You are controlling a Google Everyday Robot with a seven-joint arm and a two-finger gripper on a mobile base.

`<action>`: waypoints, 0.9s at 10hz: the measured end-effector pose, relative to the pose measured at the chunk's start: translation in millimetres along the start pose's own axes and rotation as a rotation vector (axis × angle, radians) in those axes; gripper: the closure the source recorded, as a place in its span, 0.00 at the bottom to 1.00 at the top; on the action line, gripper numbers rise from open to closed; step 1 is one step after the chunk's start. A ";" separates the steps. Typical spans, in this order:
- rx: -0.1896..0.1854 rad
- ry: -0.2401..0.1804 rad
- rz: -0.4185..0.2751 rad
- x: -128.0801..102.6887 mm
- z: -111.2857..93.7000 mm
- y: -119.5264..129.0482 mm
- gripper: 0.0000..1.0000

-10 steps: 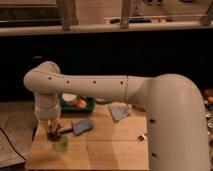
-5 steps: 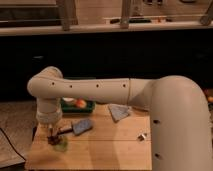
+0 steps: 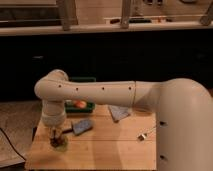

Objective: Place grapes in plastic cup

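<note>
In the camera view, the arm is reaching across from the right and bending down at the left near corner of the worktop (image 3: pixel 105 152). The pincer (image 3: pixel 56 136) is hanging right above the plastic cup (image 3: pixel 60 144), which is standing upright near the left edge. Over the last second the wrist has been sinking, bringing the pincer from higher up down to the cup's rim. A dark clump at the pincer's tip is probably the grapes (image 3: pixel 54 133), sitting at the cup's mouth. Whether the pincer is gripping them or has let go, I cannot tell. Judging by this, the placing is reaching its final step, with release and retreat remaining. Farther back, a green tray (image 3: pixel 86 80) is holding an orange-red fruit (image 3: pixel 79 104).
</note>
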 end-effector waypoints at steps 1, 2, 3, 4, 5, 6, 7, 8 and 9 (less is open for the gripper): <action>0.007 -0.002 0.003 0.3 1.2 2.8 0.96; 0.012 -0.004 0.005 0.5 2.2 4.8 0.96; 0.019 -0.006 0.008 0.9 2.9 6.6 0.96; 0.021 -0.008 0.009 1.0 3.3 7.6 0.96; 0.025 -0.010 0.011 1.8 3.6 8.7 0.96; 0.028 -0.014 0.013 2.9 3.8 10.1 0.96; 0.030 -0.017 0.017 4.3 3.9 11.9 0.95; 0.030 -0.020 0.022 6.1 3.4 13.3 0.89; 0.028 -0.025 0.025 7.4 3.2 14.6 0.79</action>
